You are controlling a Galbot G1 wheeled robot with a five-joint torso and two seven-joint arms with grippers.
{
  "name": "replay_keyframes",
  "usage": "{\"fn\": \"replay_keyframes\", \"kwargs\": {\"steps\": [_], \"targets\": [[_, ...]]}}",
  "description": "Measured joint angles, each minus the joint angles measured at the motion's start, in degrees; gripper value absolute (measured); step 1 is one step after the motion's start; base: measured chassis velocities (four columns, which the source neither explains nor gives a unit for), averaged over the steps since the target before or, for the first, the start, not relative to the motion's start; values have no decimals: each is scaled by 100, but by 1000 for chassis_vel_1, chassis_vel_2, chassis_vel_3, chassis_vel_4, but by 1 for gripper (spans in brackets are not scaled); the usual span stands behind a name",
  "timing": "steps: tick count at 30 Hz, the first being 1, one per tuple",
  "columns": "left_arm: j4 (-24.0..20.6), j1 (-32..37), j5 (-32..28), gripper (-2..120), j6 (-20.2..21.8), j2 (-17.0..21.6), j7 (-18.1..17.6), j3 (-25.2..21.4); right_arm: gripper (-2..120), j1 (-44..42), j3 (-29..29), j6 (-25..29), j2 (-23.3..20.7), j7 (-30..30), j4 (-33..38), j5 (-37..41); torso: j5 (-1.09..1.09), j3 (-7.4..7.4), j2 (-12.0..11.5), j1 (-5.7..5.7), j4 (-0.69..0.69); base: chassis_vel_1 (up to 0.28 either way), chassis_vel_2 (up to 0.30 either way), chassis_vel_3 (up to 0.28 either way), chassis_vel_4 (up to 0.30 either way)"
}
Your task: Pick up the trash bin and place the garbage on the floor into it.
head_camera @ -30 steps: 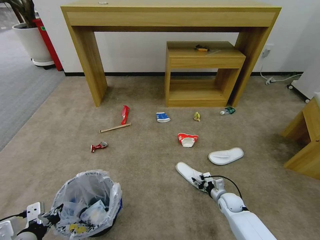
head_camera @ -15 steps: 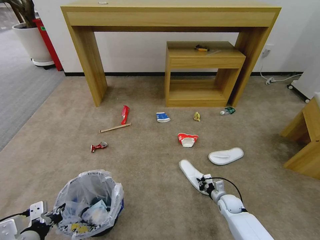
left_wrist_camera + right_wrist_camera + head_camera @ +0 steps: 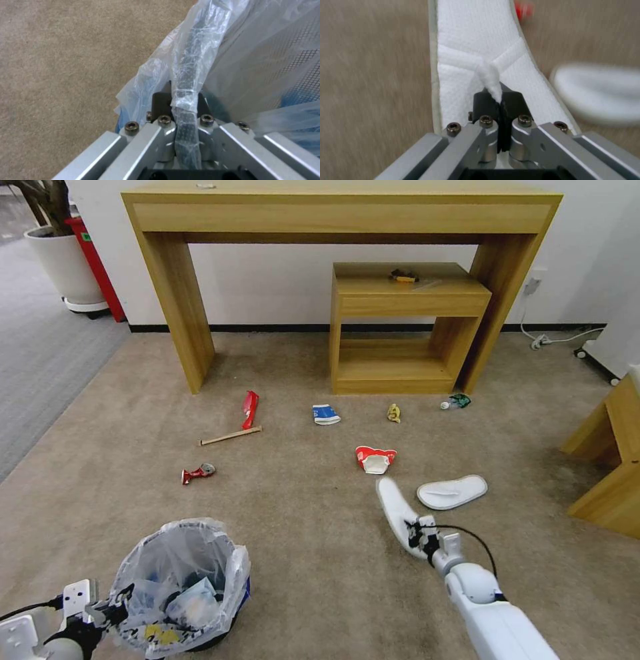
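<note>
The left gripper (image 3: 110,607), fingers clamped on the rim, holds the round black bag-lined trash bin (image 3: 180,587) at seven o'clock, mouth up to receive litter. The right gripper (image 3: 419,531), fingers pinching the strap, holds one flat white cloth slipper (image 3: 399,508) at five o'clock, probably for carrying binward.

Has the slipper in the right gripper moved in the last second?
Yes. The held slipper, pinched by the right gripper, has shifted forward and rightward, toward the red-white cup and the other slipper, which stayed put.
</note>
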Motion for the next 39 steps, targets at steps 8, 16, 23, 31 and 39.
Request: {"fn": "replay_keyframes", "kwargs": {"steps": [8, 16, 23, 31, 39], "targets": [[-53, -34, 95, 0, 0, -32, -16, 132, 0, -15, -318, -265, -433, 59, 1701, 222, 0, 0, 0, 0, 0, 0, 0, 0, 0], [-49, -167, 237, 0, 0, -92, -64, 322, 0, 401, -1266, -509, -473, -17, 2869, 995, 0, 0, 0, 0, 1, 0, 0, 0, 0], [-113, -309, 251, 0, 0, -80, -186, 491, 0, 1344, -2840, -556, -357, -2, 3176, 1567, -2, 0, 0, 0, 1, 0, 0, 0, 0], [-130, -396, 274, 0, -1, -74, -290, 613, 0, 2475, -4260, -512, 373, 175, 2932, 1949, -1, 0, 0, 0, 2, 0, 0, 0, 0], [-129, -475, 270, 0, -2, -58, -375, 688, 0, 2684, -5198, -503, 803, 307, 2576, 2014, -1, 0, 0, 0, 1, 0, 0, 0, 0]]}}
